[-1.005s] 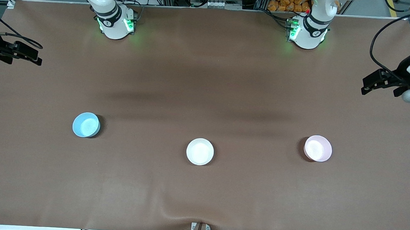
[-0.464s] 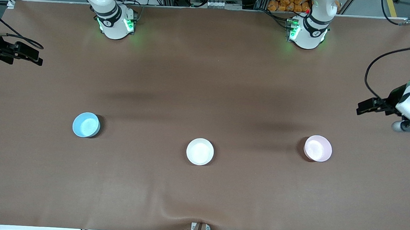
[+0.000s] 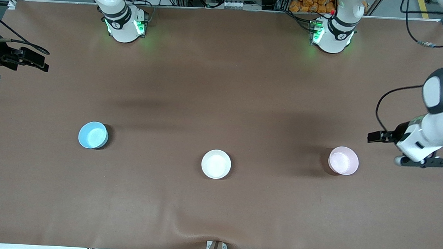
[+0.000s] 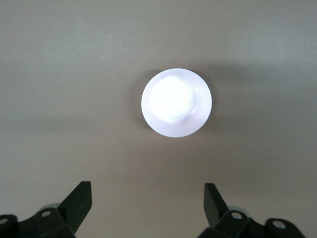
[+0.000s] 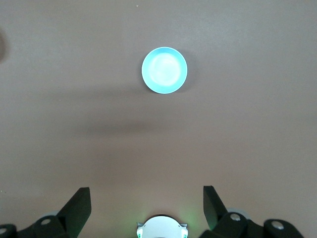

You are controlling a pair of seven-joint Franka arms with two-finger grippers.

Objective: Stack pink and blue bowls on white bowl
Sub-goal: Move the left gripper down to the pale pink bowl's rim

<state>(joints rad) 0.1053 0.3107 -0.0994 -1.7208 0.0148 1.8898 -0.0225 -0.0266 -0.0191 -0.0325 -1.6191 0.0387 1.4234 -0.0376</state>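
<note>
Brown table cloth (image 3: 224, 86) carries blue bowl (image 3: 93, 134), white bowl (image 3: 216, 164), pink bowl (image 3: 343, 160), well apart. Left gripper (image 4: 147, 201) hangs open above the pink bowl's end; right gripper (image 5: 146, 201) open, waiting.

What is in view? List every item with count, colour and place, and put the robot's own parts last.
blue bowl: one, light sky-blue, upright on the table toward the right arm's end.
white bowl: one, white, upright mid-table, a little nearer the front camera than the other two bowls.
pink bowl: one, pale pink, upright toward the left arm's end.
table: one, brown covering, carrying all three bowls, each apart from the others.
left gripper: one, black fingers on a white arm, open, up over the table beside the pink bowl, touching nothing.
right gripper: one, black fingers, open, waiting at the right arm's end of the table, high up and holding nothing.
</note>
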